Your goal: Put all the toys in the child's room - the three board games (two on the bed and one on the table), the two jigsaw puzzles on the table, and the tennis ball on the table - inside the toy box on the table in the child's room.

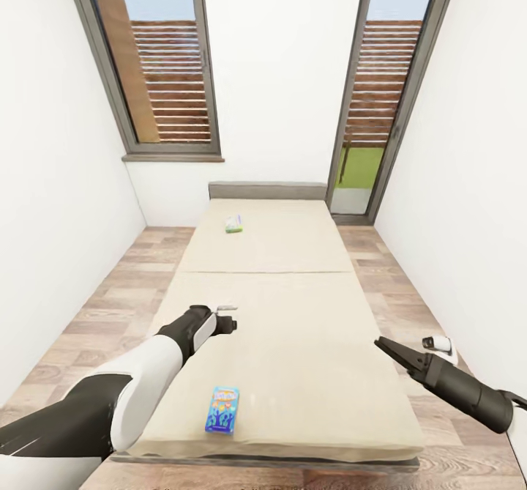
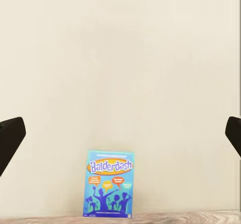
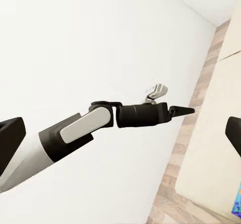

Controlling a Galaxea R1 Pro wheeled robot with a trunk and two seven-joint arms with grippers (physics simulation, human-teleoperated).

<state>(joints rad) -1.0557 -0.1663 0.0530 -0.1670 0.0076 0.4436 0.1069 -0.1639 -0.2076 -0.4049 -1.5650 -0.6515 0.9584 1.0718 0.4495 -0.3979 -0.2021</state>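
The cream bed (image 1: 293, 314) fills the middle of the room, and two board games lie on it. A blue "Balderdash" box (image 1: 222, 409) lies flat near the mattress's front edge, and it is also in the left wrist view (image 2: 109, 184). A small green and white box (image 1: 233, 224) lies far off by the headboard. My left gripper (image 1: 230, 322) hovers open above the mattress, some way beyond the blue box (image 3: 237, 206). Over the bed's right edge my right gripper (image 1: 386, 346) hangs open and empty. The table, toy box, jigsaw puzzles and tennis ball are out of view.
White walls close in on both sides, with strips of wood-plank floor (image 1: 110, 292) between them and the bed. A window (image 1: 157, 58) and a glass door (image 1: 380, 94) stand in the far wall. A grey headboard (image 1: 267, 190) ends the bed.
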